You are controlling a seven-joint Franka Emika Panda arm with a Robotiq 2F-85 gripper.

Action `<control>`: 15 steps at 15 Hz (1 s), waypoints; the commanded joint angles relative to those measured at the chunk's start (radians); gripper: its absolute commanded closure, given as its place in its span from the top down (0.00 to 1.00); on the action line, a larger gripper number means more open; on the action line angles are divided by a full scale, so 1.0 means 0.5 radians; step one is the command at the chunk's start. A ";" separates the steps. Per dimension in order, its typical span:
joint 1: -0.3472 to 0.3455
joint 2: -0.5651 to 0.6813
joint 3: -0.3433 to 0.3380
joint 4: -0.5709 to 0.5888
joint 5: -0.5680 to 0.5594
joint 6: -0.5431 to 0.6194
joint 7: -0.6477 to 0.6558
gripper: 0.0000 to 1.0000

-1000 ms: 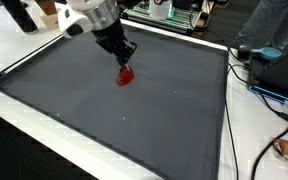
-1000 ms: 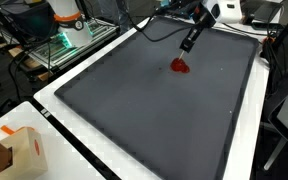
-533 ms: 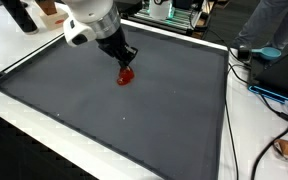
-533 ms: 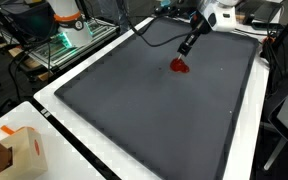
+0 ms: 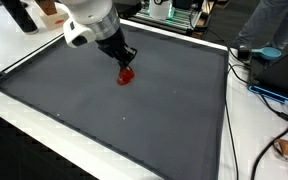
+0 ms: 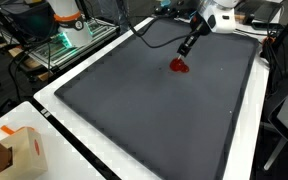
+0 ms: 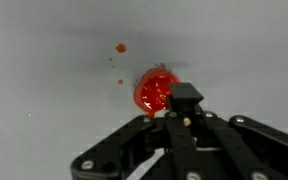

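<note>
Wrist view, mid-frame: small red blob [image 7: 157,92] on grey mat [image 7: 44,60], likely soft, light, squashy; gripper [image 7: 184,104] narrowed just above; grasp on a thin stick dipping into the blob.

A small red object [image 5: 126,76], rounded and glossy, lies on the dark grey mat in both exterior views [image 6: 180,66]. In the wrist view it [image 7: 156,91] shows as a bright red-orange blob with tiny specks of the same colour beside it.

Glossy red object [image 7: 156,90], matt grey mat [image 5: 134,115]
</note>
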State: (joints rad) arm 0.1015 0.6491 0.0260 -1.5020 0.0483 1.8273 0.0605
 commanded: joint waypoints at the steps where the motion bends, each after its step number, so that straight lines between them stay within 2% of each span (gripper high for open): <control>1: -0.019 0.037 0.003 -0.037 -0.019 0.070 -0.001 0.03; 15: -0.026 0.013 0.000 -0.050 -0.015 0.072 0.004 0.03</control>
State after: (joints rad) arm 0.1005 0.6502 0.0235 -1.5021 0.0473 1.8335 0.0641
